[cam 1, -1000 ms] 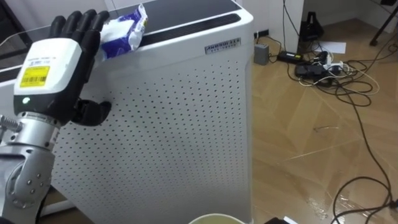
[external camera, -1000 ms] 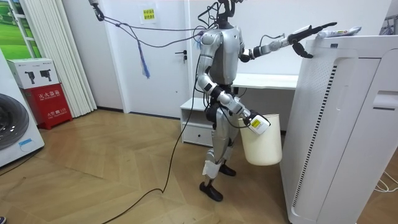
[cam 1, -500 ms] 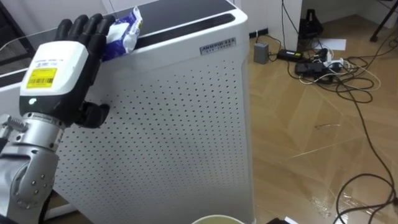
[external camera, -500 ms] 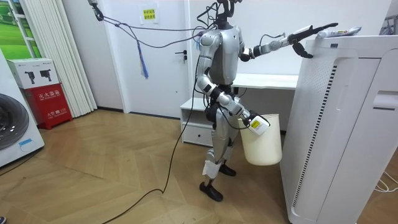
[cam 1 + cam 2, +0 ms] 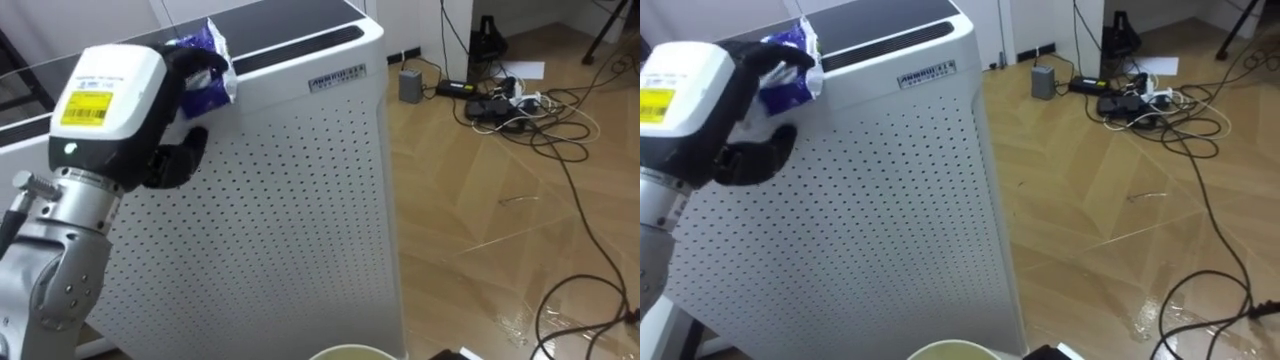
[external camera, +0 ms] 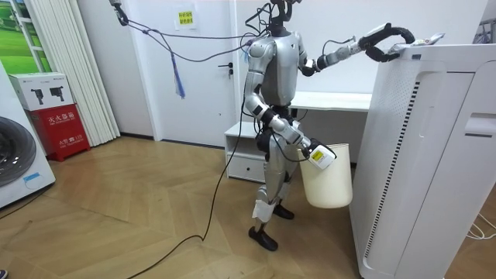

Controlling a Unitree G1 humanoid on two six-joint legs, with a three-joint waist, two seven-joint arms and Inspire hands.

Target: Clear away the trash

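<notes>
While reaching up, stance: standing upright on the floor, just beside the purifier, left arm stretching out high toward its top.
Left hand: closing; dark fingers curling over the wrapper from above, thumb pressing against the purifier's perforated front just under the top edge.
Wrapper: crumpled, blue and white, lying at the near edge of the purifier's top beside the dark panel there, partly hiding under the curling fingers, one end sticking up past them.
Right hand: hanging low at hip height, on the room view's right of the body, sitting at the rim of the bucket, clasping it.
Bucket: white, hanging upright between the legs and the purifier, near the purifier's side but not touching it; rim peeking in at the bottom edge of the eye views.
Purifier: tall, white, standing upright, top lying level with the raised hand.
Cables: lying tangled on the floor well beyond the purifier, one trailing toward the near right corner of the eye views.
Desk: white, standing behind the body, against the wall.
</notes>
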